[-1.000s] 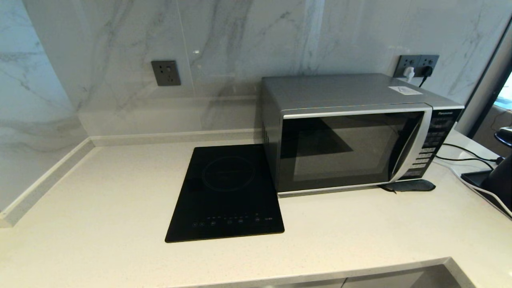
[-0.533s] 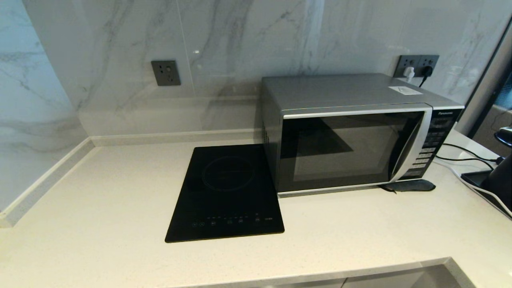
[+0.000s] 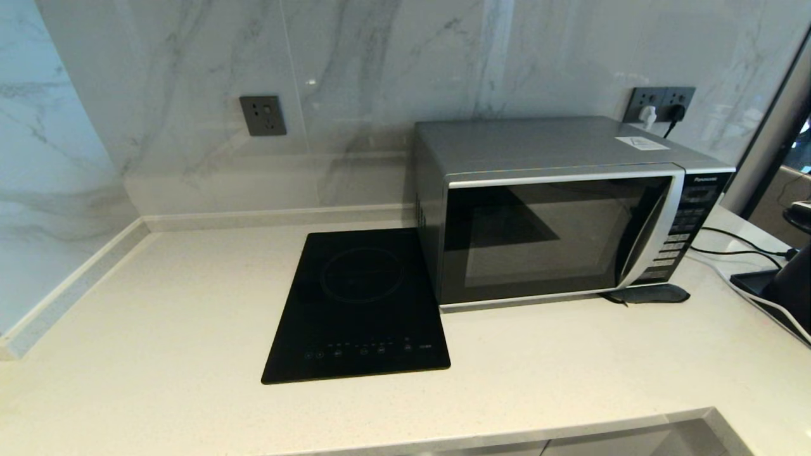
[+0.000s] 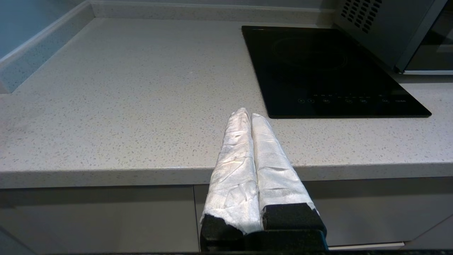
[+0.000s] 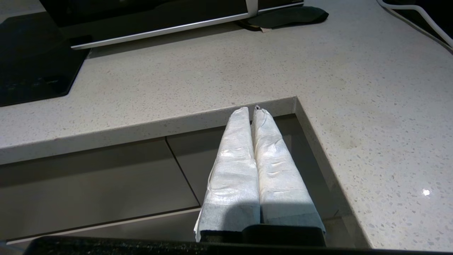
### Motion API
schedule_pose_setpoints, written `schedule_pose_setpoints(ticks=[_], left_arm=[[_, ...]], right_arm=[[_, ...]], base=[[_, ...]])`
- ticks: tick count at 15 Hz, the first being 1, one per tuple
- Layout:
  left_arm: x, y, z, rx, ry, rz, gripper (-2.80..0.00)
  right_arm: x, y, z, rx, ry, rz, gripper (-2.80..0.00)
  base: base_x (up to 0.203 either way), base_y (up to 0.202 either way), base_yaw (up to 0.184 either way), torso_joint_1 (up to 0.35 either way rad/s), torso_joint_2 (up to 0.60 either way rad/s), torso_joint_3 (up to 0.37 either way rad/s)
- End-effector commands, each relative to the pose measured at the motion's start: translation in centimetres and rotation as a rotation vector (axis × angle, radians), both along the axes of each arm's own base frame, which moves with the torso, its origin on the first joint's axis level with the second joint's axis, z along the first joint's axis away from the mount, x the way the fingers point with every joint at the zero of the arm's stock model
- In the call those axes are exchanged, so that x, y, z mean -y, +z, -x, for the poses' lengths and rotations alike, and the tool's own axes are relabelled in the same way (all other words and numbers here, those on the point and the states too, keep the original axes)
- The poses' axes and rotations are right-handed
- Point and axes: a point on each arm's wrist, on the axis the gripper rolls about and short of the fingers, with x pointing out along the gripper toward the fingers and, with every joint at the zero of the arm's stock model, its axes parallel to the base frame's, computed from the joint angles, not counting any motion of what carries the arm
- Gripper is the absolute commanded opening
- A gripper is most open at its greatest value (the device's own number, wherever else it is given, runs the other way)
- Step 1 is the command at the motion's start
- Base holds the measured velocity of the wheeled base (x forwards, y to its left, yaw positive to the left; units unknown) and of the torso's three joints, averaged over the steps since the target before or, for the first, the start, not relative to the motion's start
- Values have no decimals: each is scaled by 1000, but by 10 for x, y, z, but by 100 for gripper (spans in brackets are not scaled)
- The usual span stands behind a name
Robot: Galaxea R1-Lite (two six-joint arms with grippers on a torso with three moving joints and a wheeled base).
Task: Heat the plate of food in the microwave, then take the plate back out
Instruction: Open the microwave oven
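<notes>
The silver microwave (image 3: pixel 557 209) stands at the back right of the counter with its dark glass door closed; its vented side (image 4: pixel 375 24) and door bottom (image 5: pixel 155 21) show in the wrist views. The plate of food is not in view in any frame. My left gripper (image 4: pixel 248 114) hangs shut and empty in front of the counter's front edge, left of the hob. My right gripper (image 5: pixel 250 110) is shut and empty too, above the counter edge near its inner corner. Neither arm shows in the head view.
A flat black induction hob (image 3: pixel 361 304) lies left of the microwave. A dark pad (image 3: pixel 649 294) sits under the microwave's front right corner. Cables (image 3: pixel 741 244) and a black device (image 3: pixel 792 278) are at the right edge. Cabinet fronts (image 4: pixel 99 216) lie below the counter.
</notes>
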Motion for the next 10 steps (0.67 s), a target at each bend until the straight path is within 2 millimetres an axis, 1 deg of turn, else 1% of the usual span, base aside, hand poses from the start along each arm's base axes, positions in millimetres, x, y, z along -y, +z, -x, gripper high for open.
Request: schedule_pose_setpoints(ticks=[1, 4, 7, 10], left_arm=[[0, 0, 0, -1, 1, 1, -280], [0, 0, 0, -1, 1, 1, -280], [0, 0, 0, -1, 1, 1, -280], [0, 0, 0, -1, 1, 1, -280]], right_arm=[[0, 0, 0, -3, 0, -1, -280], [0, -1, -2, 23, 0, 0, -280], [0, -2, -7, 102, 7, 4, -280], [0, -3, -7, 91, 9, 5, -280]], base=[[0, 0, 0, 0, 0, 0], [0, 0, 0, 0, 0, 0], [0, 0, 0, 0, 0, 0], [0, 0, 0, 0, 0, 0]])
